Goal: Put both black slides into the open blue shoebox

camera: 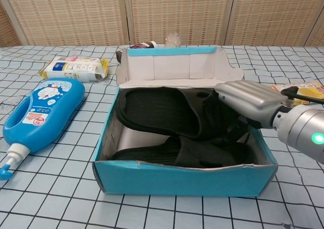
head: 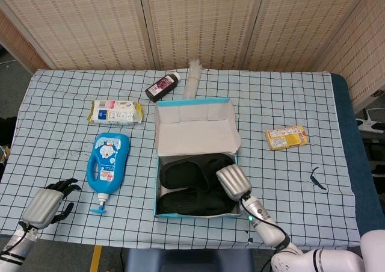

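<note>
The open blue shoebox point(head: 157, 163) point(camera: 182, 181) stands mid-table with its lid point(camera: 172, 67) raised at the back. Both black slides lie inside it: one toward the back point(head: 186, 174) point(camera: 157, 110), the other along the front wall point(head: 183, 203) point(camera: 152, 152). My right hand point(head: 228, 182) point(camera: 248, 101) reaches in over the box's right wall, and its dark fingers point(camera: 218, 118) curl around the strap end of the back slide. My left hand point(head: 48, 203) rests near the table's front left corner, fingers apart, holding nothing. It does not show in the chest view.
A blue lotion bottle point(head: 107, 163) point(camera: 40, 112) lies left of the box. A wipes pack point(head: 116, 111) point(camera: 76, 67) lies behind it. A dark bottle point(head: 162, 86) and a clear bottle point(head: 192, 79) lie behind the box. A yellow packet point(head: 287, 137) lies to its right.
</note>
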Motion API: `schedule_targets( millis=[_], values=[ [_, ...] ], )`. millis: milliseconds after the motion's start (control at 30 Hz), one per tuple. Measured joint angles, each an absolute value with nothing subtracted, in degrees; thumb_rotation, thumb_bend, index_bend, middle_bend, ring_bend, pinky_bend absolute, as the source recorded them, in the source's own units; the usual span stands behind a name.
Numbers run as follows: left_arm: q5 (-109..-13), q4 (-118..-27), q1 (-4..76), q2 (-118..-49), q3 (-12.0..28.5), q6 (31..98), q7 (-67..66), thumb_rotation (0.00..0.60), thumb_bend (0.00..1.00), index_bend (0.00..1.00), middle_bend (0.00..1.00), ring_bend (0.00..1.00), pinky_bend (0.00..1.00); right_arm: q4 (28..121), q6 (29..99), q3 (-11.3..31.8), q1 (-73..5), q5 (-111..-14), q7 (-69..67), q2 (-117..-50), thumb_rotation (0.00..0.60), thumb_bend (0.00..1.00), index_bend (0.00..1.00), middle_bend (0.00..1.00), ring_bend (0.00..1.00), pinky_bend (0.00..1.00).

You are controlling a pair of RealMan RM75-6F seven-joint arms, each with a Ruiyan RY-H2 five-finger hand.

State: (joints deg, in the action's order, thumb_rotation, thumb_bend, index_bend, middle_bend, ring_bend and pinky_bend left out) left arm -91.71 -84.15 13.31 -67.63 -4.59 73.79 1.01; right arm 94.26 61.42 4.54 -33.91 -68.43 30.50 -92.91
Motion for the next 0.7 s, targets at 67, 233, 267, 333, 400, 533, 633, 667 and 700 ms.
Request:
schedule_targets(
  millis=[67, 233, 267, 333, 400, 533, 633, 667, 700],
  values=[
    [-91.7, -84.1, 13.3, -67.7, -4.6, 73.7, 0.9, 0.600, 0.47, 0.31, 0.18, 0.24, 0.38, 94.9, 61.8, 4.7, -33.8, -68.9, 29.9, -92.5, 0.600, 0.15, 0.62, 0.57, 0.51, 0.64],
    [-91.6, -84.2, 13.4, -67.7, -4.6, 73.5, 0.6, 0.600, 0.47, 0.31, 0.19, 0.24, 0.38, 97.5, 63.5, 5.2, -33.3, -71.2, 27.7, -90.7, 0.600, 0.15, 0.59, 0.57, 0.50, 0.64],
    [-91.5, -84.2, 13.4, -67.7, -4.6, 73.5, 0.6, 0.600, 0.47, 0.31, 0.19, 0.24, 0.38, 98.1, 63.8, 5.3, -33.2, -71.8, 27.1, -90.2, 0.600, 0.15, 0.58, 0.57, 0.49, 0.64],
    [-91.5, -84.2, 13.4, -67.8, -4.6, 73.4, 0.5, 0.600, 0.47, 0.31, 0.19, 0.24, 0.38, 99.8, 64.6, 5.5, -32.9, -73.3, 25.4, -88.9, 0.600, 0.15, 0.56, 0.57, 0.46, 0.64],
    [-91.5, -84.1, 13.4, -67.8, -4.6, 73.3, 0.5, 0.600, 0.47, 0.31, 0.20, 0.24, 0.38, 101.3, 65.5, 5.6, -32.5, -74.9, 23.7, -87.6, 0.600, 0.15, 0.55, 0.57, 0.45, 0.64],
    [-91.2, -84.0, 13.5, -67.9, -4.6, 72.9, 0.4, 0.600, 0.47, 0.31, 0.20, 0.24, 0.38, 104.8, 68.1, 5.6, -31.2, -79.4, 20.0, -83.9, 0.600, 0.15, 0.53, 0.57, 0.43, 0.63],
    [-91.2, -84.0, 13.5, -68.0, -4.6, 72.9, 0.2, 0.600, 0.47, 0.31, 0.20, 0.24, 0.38, 106.6, 69.9, 5.2, -30.1, -82.0, 18.1, -81.1, 0.600, 0.15, 0.53, 0.57, 0.43, 0.63],
    [-91.2, -84.1, 13.5, -68.0, -4.6, 73.0, 0.1, 0.600, 0.47, 0.31, 0.20, 0.24, 0.38, 106.9, 70.6, 5.0, -29.7, -82.8, 17.6, -80.5, 0.600, 0.15, 0.53, 0.57, 0.43, 0.63],
    [-91.2, -84.1, 13.4, -68.0, -4.6, 73.1, 0.1, 0.600, 0.47, 0.31, 0.20, 0.24, 0.38, 107.0, 71.3, 4.8, -29.3, -83.5, 17.2, -80.0, 0.600, 0.15, 0.53, 0.57, 0.43, 0.63]
  ],
)
